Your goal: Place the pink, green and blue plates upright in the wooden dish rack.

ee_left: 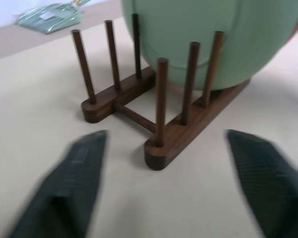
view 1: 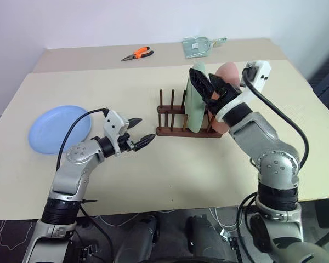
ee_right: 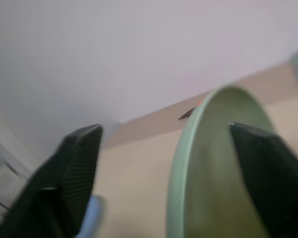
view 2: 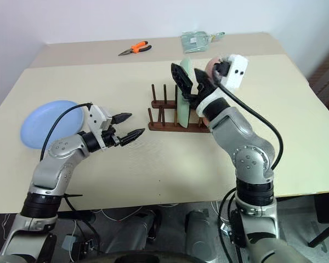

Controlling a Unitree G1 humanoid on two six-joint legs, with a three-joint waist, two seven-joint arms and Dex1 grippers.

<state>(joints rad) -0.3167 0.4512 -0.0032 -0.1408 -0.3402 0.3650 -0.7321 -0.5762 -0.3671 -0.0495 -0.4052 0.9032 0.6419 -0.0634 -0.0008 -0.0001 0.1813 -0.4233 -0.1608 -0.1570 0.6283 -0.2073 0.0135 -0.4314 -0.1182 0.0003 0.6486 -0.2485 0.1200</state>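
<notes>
No readable writing is showing anywhere on this table, so on to the action. The green plate (view 1: 196, 101) is standing upright in the rack (view 1: 182, 130), slotted between the pegs, with the pink plate (view 1: 228, 73) standing just behind it at the rack's right end. The right gripper (view 1: 210, 85) is hanging at the green plate's top edge with its fingers spread wide; the right wrist view is showing the rim running between them, one finger close against the plate's face, and whether it is touching I cannot tell. The left gripper (view 1: 142, 131) is hovering low over the table just left of the rack, fingers apart and nothing between them. The left wrist view is giving the pegs up close, three on each bar standing free on this side of the green plate. The blue plate (view 1: 58, 129) is lying flat near the table's left edge, well apart from the rack. Far back, the pliers (view 1: 136, 53) and a clear teal dustpan are lying on the table.
</notes>
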